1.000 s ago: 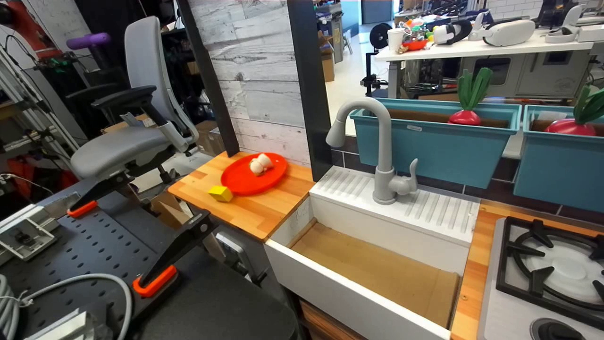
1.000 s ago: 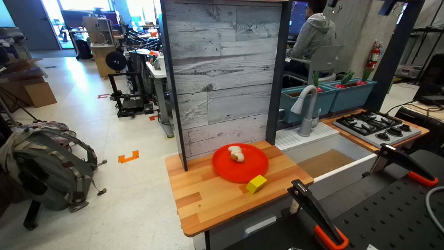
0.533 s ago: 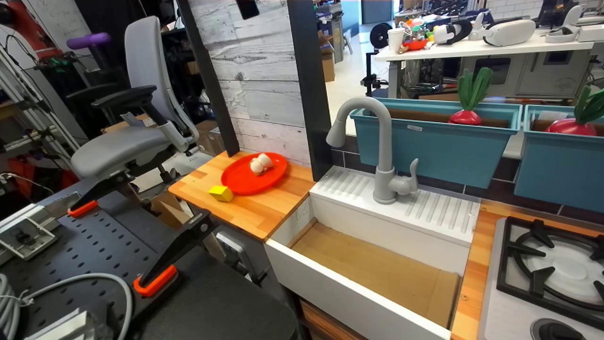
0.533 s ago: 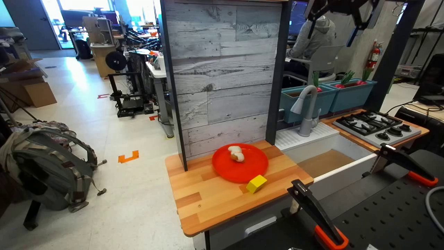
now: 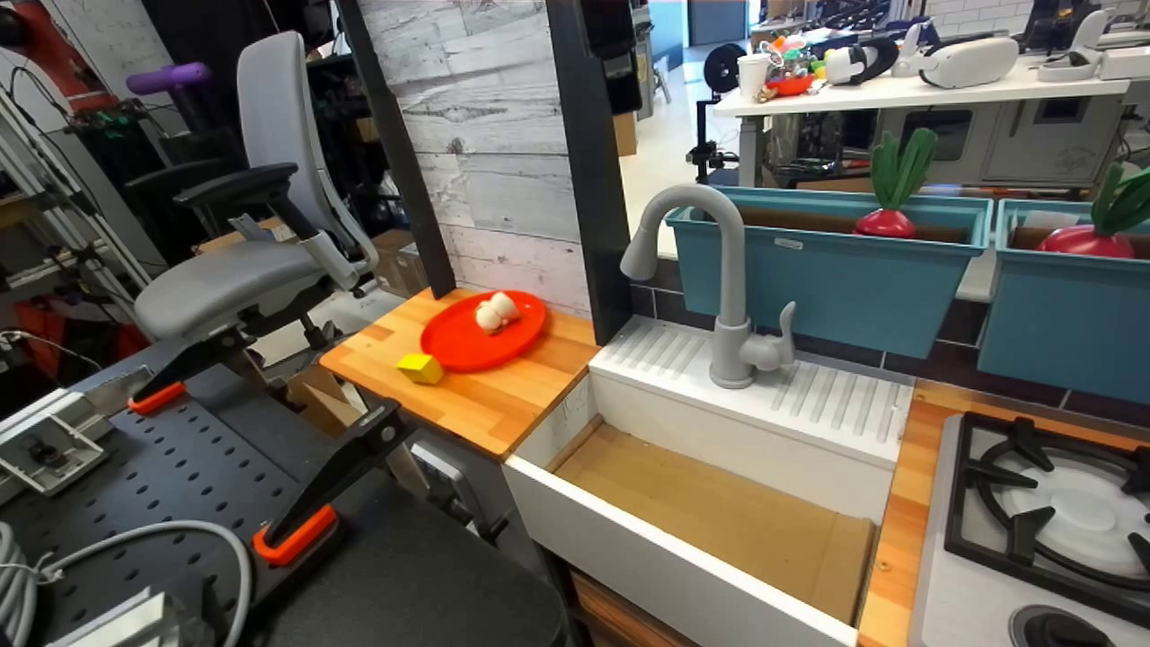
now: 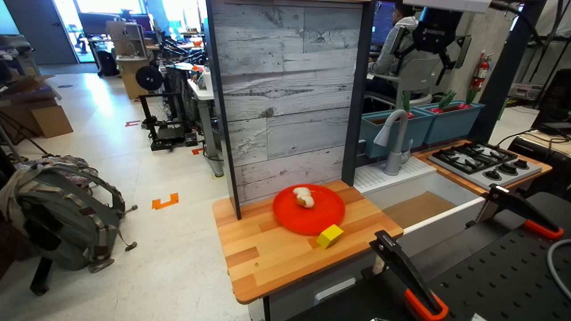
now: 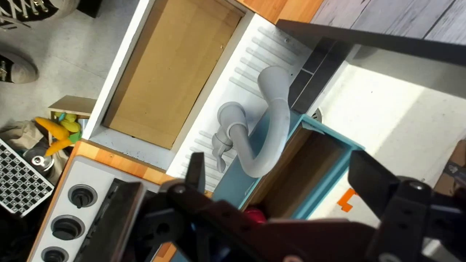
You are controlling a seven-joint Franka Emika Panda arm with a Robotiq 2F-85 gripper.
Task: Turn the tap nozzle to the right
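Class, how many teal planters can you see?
2: the tap-side planter, behind the tap nozzle, and the stove-side planter, behind the stove, in both exterior views.

one tall matte grey gooseneck tap nozzle (image 5: pixel 734 261); behind it, two teal trough-shaped planters (image 5: pixel 813 283), three red green-topped radishes (image 6: pixel 464 106); to one side, one round red plate (image 5: pixel 476 349), one yellow block (image 5: pixel 420 367); to the other, three round black knobs (image 7: pixel 82 196).

At six o'clock in the wrist view, the gripper (image 7: pixel 277 156) is running off the lower edge, partly covering a radish (image 7: pixel 255 215). Toward ten o'clock, the left edge is cutting a shoe (image 7: pixel 23 71). In an exterior view, at four o'clock, the stove (image 5: pixel 1060 517) is overrunning the edge. Toward one o'clock in an exterior view, the gripper is hiding part of a person (image 6: pixel 388 50).
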